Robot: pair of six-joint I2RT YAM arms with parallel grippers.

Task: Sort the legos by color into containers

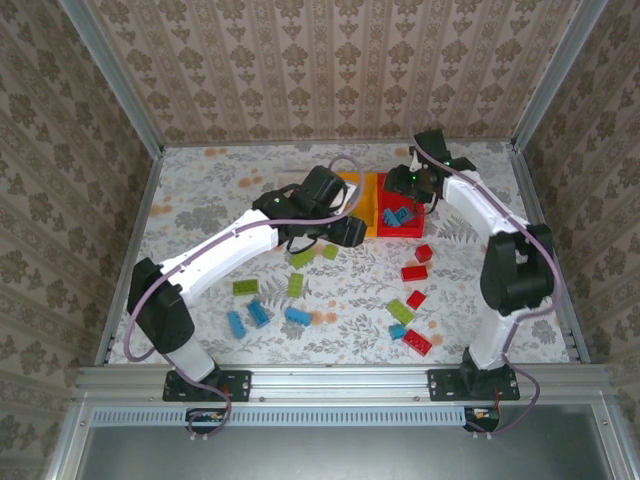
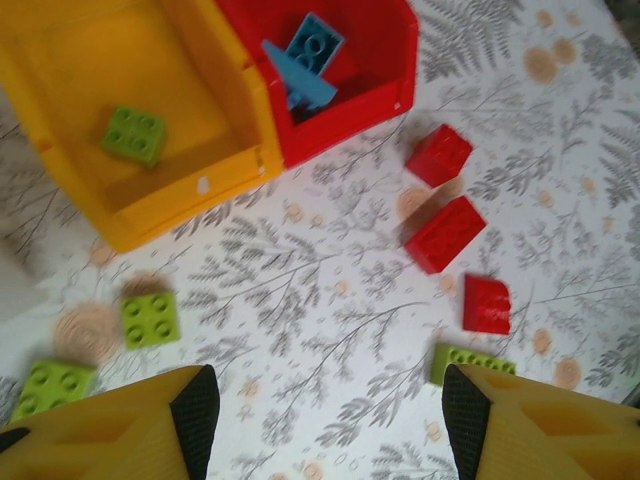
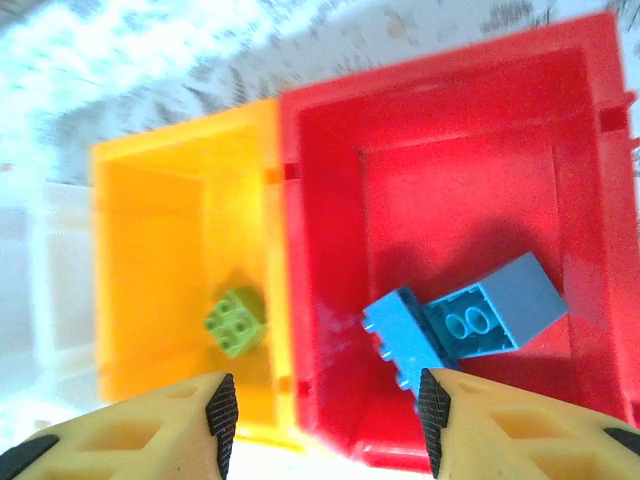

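Legos lie scattered on your fern-patterned table. In the top view you can count five lime green bricks, four light blue bricks and four red bricks loose on it. All are blocky, glossy plastic with round studs on top.

Two more blue pieces lie tilted against each other in the red bin. One green four-stud square sits alone in the orange-yellow bin. Both bins are smooth-walled, rectangular and open-topped, and they touch side by side. On the orange bin's other side you have a pale boxy shape, too blurred to make out.

Your right gripper hovers over the bins' shared wall with its jaws apart and nothing between them. Your left gripper hangs over bare table just beside the bins, spread wide and empty. Both have yellow fingers faced with black pads.
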